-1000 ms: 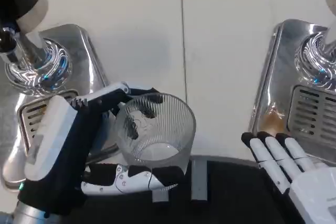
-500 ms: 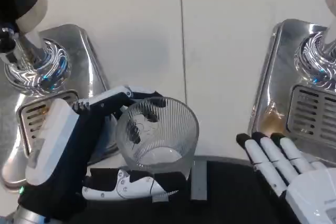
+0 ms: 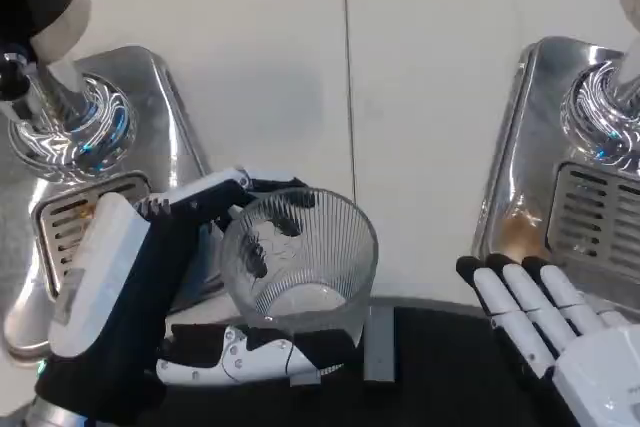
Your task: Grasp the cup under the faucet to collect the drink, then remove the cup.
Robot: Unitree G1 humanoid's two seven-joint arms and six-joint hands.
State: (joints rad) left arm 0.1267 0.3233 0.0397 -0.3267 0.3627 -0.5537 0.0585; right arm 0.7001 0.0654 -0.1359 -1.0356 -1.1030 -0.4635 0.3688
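Two hands in the head view. Left hand [image 3: 120, 307] has its fingers [image 3: 205, 192] wrapped around a clear ribbed cup [image 3: 298, 252], thumb side underneath, so it's gripping it. Cup is held up above the front edge of the white tabletop [image 3: 420, 97], just right of the left drip tray [image 3: 160, 147] and its faucet [image 3: 55, 97]. Right hand [image 3: 560, 332] lies flat, fingers [image 3: 505, 297] straight and side by side, holding nothing, beside the right drip tray [image 3: 540, 147].

A: What is lying beneath everything?
B: A white table [image 3: 440, 97], with a thin dark seam [image 3: 348, 67] running down its middle.

A: And at the near edge?
B: A black strip [image 3: 440, 357] is crossing the bottom, carrying a grey bracket [image 3: 379, 342].
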